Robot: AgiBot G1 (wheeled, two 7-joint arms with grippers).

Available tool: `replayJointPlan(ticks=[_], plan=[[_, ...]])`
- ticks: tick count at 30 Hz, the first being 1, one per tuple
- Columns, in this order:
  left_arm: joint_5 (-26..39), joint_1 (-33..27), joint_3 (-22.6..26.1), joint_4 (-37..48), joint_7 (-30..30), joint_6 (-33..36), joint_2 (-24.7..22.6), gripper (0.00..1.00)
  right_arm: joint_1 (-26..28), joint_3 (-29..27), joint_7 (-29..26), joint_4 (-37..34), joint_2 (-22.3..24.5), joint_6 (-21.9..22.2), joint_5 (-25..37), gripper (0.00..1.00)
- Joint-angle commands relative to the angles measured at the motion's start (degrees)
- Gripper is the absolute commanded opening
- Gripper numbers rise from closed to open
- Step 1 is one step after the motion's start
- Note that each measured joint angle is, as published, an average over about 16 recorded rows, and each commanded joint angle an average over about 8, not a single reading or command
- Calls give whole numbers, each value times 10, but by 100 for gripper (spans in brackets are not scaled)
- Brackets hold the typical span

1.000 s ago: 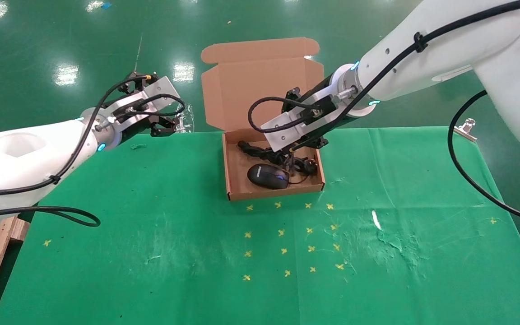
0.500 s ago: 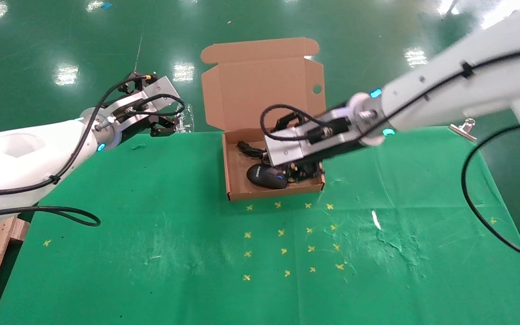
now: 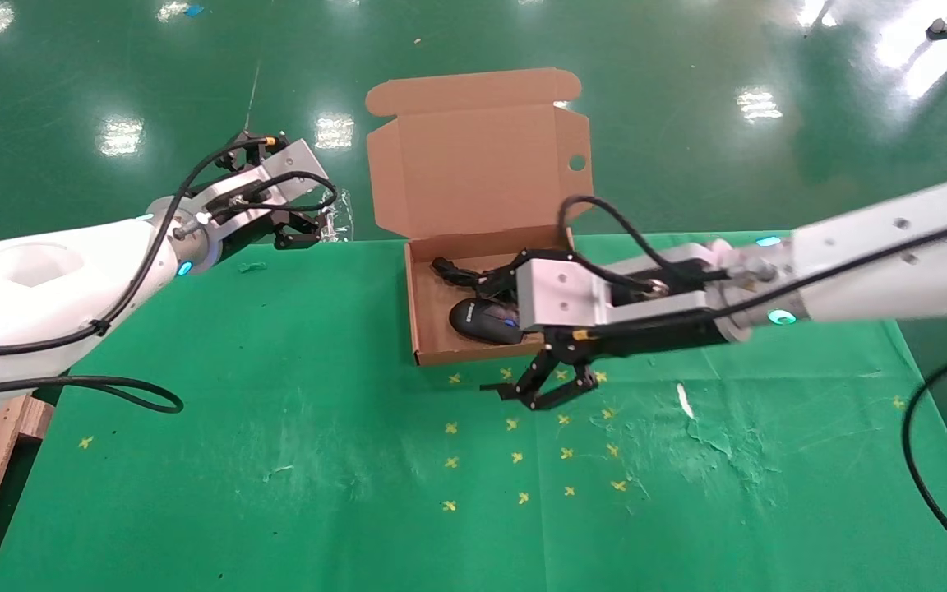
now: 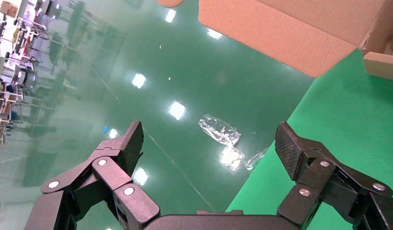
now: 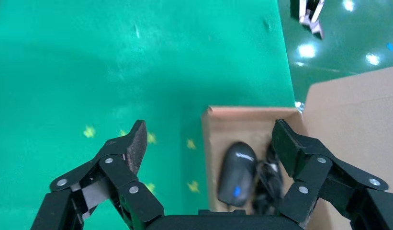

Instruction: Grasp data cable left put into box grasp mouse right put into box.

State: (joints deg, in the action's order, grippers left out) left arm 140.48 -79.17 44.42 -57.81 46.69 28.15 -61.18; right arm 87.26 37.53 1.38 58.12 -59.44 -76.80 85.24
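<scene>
Both items look done: mouse (image 3: 486, 321) & data cable (image 3: 473, 278) lie inside the box (image 3: 418, 329), my right gripper (image 3: 543, 393) hangs wide & empty over the cloth just in front, left gripper (image 3: 309, 226) parked wide at the table's far-left edge, nothing left but maybe the lid.

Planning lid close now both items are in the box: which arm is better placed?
Likely right. The right gripper hangs open just in front of the box, with mouse and data cable inside. The left gripper, also open, sits off at the table's far-left edge.
</scene>
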Motion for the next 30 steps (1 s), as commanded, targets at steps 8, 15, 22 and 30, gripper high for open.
replayJointPlan(ticks=[8, 15, 22, 30], plan=[[0, 0, 0, 0, 0, 0, 0, 100, -67, -56, -31, 40, 63, -23, -113, 100], [-14, 3, -4, -2, -5, 8, 4, 100, -118, -99, -56, 71, 112, -41, -199, 100], [-111, 20, -32, -18, -40, 65, 29, 100, -170, -142, -80, 102, 161, -59, -287, 100], [-242, 43, -70, -39, -88, 141, 64, 100, -229, -192, -108, 138, 218, -79, -386, 100]])
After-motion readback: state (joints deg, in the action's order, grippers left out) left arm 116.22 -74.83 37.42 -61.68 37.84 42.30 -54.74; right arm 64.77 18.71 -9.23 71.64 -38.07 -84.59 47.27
